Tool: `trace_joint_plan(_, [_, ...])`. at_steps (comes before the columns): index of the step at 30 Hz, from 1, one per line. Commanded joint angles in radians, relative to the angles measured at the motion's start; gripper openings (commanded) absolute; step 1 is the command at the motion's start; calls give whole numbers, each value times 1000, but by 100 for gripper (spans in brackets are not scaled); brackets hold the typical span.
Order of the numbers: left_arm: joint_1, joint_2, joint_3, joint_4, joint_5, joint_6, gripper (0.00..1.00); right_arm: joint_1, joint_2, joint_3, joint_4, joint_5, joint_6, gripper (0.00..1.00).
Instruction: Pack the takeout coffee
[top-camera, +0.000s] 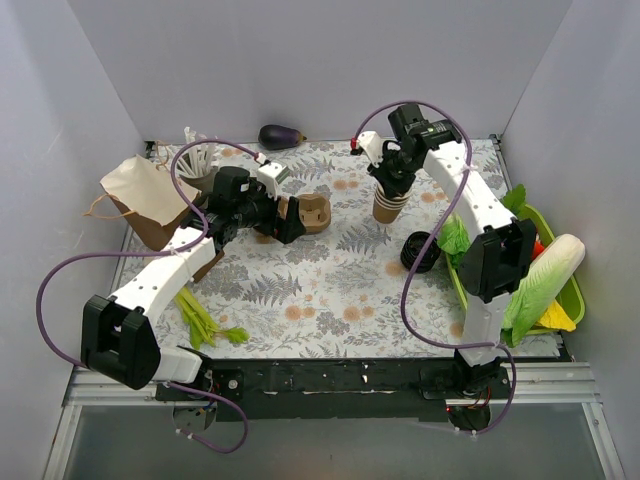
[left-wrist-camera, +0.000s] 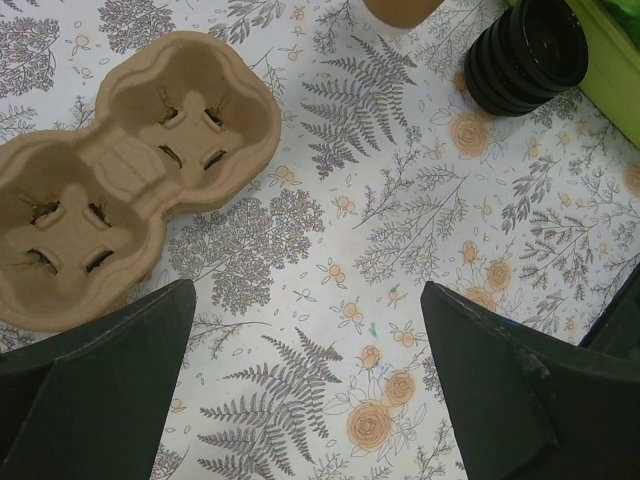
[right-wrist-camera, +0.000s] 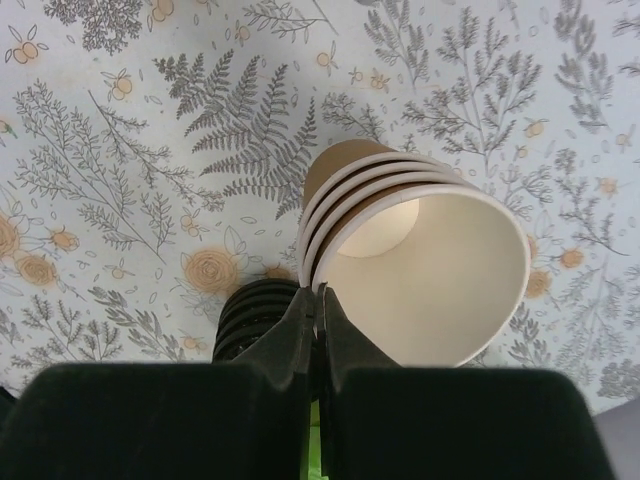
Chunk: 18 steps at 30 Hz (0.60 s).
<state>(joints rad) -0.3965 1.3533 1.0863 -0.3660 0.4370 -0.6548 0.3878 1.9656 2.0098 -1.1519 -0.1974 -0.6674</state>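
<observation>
No lidded takeout coffee shows in any view. A stack of lidless tan paper cups (top-camera: 390, 205) stands at the back right. My right gripper (top-camera: 392, 172) is above it, and in the right wrist view it (right-wrist-camera: 320, 298) is shut on the near rim of the top cup (right-wrist-camera: 425, 265). A pile of black lids (top-camera: 420, 250) lies beside the stack, and also shows in the right wrist view (right-wrist-camera: 255, 315). My left gripper (top-camera: 285, 218) is open and empty over the floral cloth (left-wrist-camera: 310, 390). A brown pulp cup carrier (left-wrist-camera: 130, 180) lies just ahead of it. A brown paper bag (top-camera: 148, 200) lies at the left.
A dark eggplant (top-camera: 280, 135) lies at the back wall. A green tray (top-camera: 572, 300) with cabbage and other vegetables sits at the right edge. Celery stalks (top-camera: 205, 320) lie at the front left. White straws (top-camera: 200, 155) are behind the bag.
</observation>
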Motion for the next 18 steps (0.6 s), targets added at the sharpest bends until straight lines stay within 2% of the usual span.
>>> trace_joint_plan(1, [1,-17,-8,19,0,-2,98,23,-91,-22,89,45,-23,1])
trace_joint_plan(3, [1,-20,-17,19,0,0,98,31,-118,-49,113,58,-37,1])
trace_joint_plan(8, [1,-33,-42,30,5,-2,98,48,-168,-258,308,99,-50,1])
trace_joint_plan(10, [1,-34,-37,26,9,-3,98,39,-111,-168,264,32,-37,1])
trace_joint_plan(11, [1,-33,-32,15,8,3,98,42,-90,-95,226,71,-31,1])
trace_joint_plan(13, [-1,-37,-28,10,0,7,98,78,-118,-149,303,162,-98,1])
trace_joint_plan(15, [-1,-34,-29,12,0,15,98,47,-113,-151,294,104,-94,1])
trace_joint_plan(16, [1,-34,-31,12,6,17,98,45,-109,-164,297,146,-100,1])
trace_joint_plan(18, [1,-33,-29,16,8,17,98,19,-93,-155,273,118,-100,1])
